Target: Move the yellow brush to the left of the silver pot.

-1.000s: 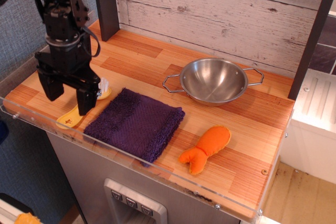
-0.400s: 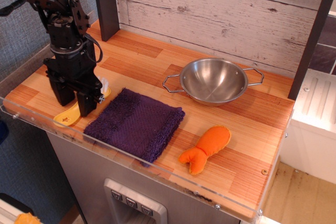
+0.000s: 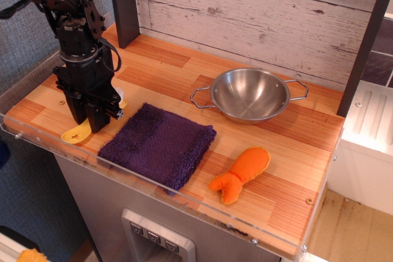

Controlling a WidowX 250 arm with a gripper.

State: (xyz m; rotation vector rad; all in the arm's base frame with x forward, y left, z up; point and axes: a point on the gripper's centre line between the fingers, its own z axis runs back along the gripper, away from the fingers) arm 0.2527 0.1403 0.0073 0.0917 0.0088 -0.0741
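Note:
The yellow brush (image 3: 72,134) lies at the front left of the wooden counter; only its handle end and a sliver of yellow by the head show, the rest is hidden under the gripper. My gripper (image 3: 88,121) points straight down, its two black fingers close together around the brush's middle. The brush rests low on the counter. The silver pot (image 3: 249,94) stands empty at the back centre-right, well to the right of the gripper, with its wire loop handles to the left and right.
A purple cloth (image 3: 158,144) lies right of the gripper, between brush and pot. An orange plush toy (image 3: 241,173) lies at the front right. A dark post (image 3: 123,4) stands behind. A clear plastic lip (image 3: 37,142) lines the counter's front edge.
The gripper has come down onto the brush and its fingers have closed from wide apart to close together. The brush's handle end has shifted slightly to the left.

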